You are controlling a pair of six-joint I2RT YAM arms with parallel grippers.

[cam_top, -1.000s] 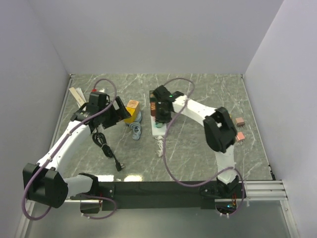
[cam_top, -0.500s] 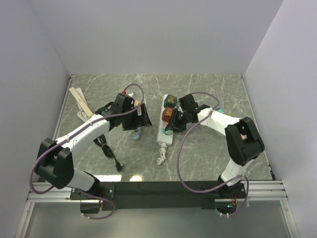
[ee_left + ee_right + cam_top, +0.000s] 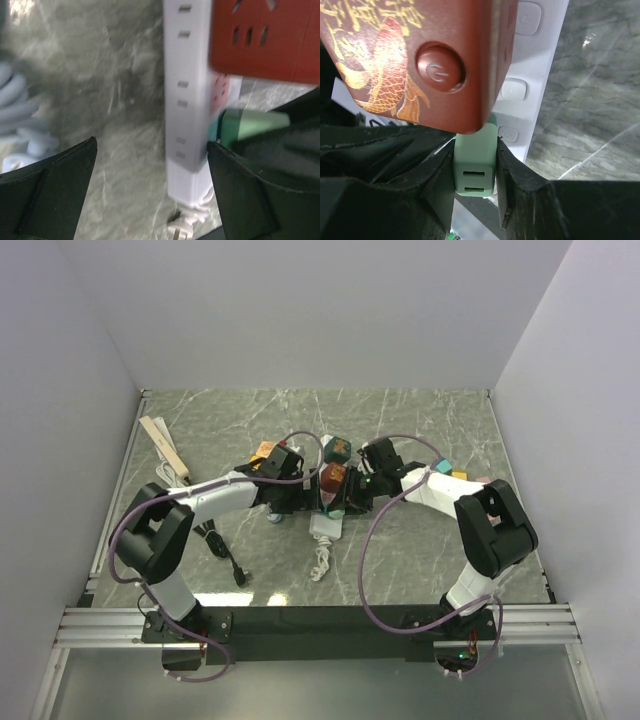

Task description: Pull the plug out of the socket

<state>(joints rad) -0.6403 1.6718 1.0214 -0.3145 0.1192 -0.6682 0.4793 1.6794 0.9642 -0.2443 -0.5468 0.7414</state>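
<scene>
A white power strip [image 3: 324,523] lies mid-table with a red cube adapter [image 3: 332,480] and a mint-green plug [image 3: 474,167] in its sockets. My right gripper [image 3: 475,175] is shut on the green plug, one finger on each side, just below the red adapter [image 3: 420,55]. My left gripper [image 3: 150,170] is open at the strip's cord end. Its right finger [image 3: 260,200] touches the strip's side [image 3: 185,100] and its left finger [image 3: 45,195] stands well clear. The green plug [image 3: 255,125] shows beyond the strip. In the top view the two grippers meet at the strip.
The strip's white cord [image 3: 321,562] coils toward the near side. A black cable with a plug [image 3: 218,540] lies at the left. A pale blue coiled cable [image 3: 275,512], a yellow block [image 3: 264,450], a wooden strip [image 3: 164,447] and small blocks [image 3: 455,473] lie around.
My left arm has swung right from the yellow block to the power strip. My right gripper has moved nearer, still holding the green plug. The strip has shifted nearer.
</scene>
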